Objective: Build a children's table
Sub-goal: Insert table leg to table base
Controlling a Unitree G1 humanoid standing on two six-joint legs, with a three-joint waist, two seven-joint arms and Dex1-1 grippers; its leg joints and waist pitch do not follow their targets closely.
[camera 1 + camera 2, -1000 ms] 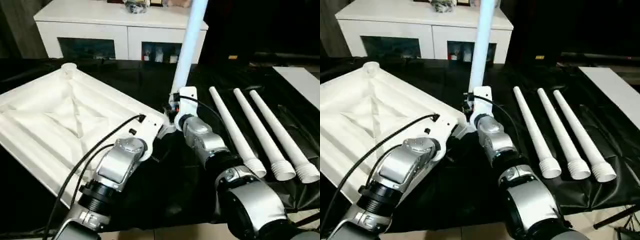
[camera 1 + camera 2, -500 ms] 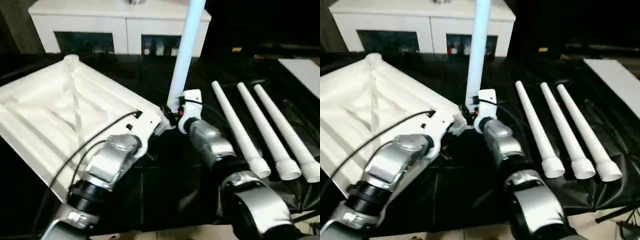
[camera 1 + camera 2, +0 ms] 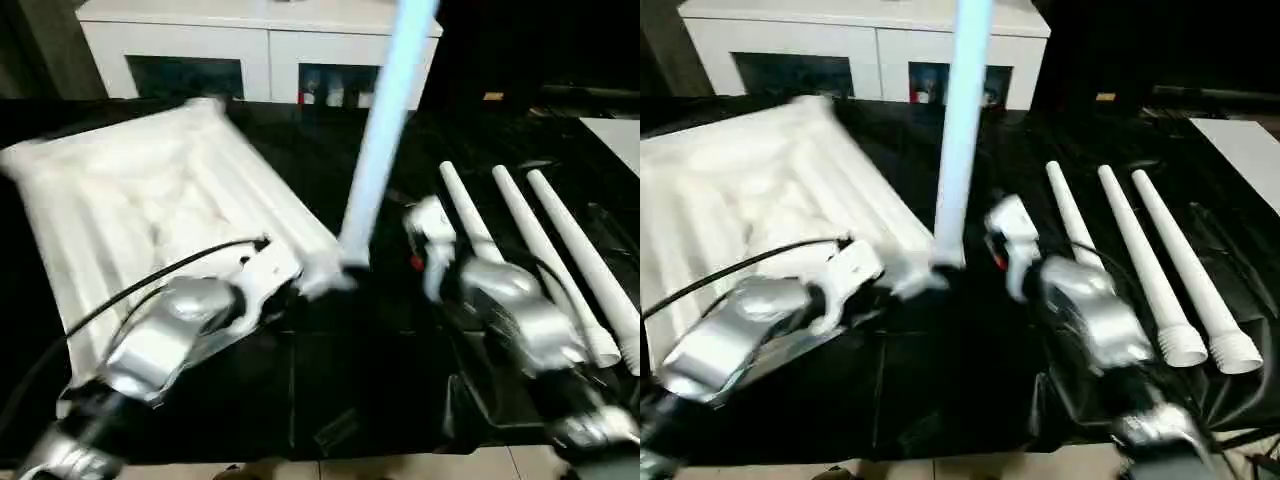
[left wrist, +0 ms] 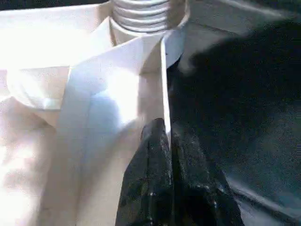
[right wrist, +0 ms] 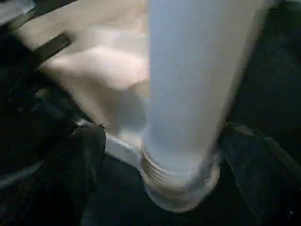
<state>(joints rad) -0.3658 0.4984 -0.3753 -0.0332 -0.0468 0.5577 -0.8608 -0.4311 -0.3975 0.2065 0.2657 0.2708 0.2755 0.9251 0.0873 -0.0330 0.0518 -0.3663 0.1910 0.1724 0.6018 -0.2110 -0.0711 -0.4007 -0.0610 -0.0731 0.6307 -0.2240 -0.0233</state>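
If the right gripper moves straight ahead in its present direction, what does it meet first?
Most likely the upright leg: it stands directly ahead, between the open fingers of the right gripper, at the tabletop corner. Depth is unclear.

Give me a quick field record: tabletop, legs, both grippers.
tabletop: underside up on the black surface
fitted leg: upright in the near corner socket, threads visible at its base
loose legs: three lying side by side to the right
left gripper: shut on the tabletop's rim beside the socket
right gripper: open, fingers either side of the fitted leg, not touching
cabinet: behind
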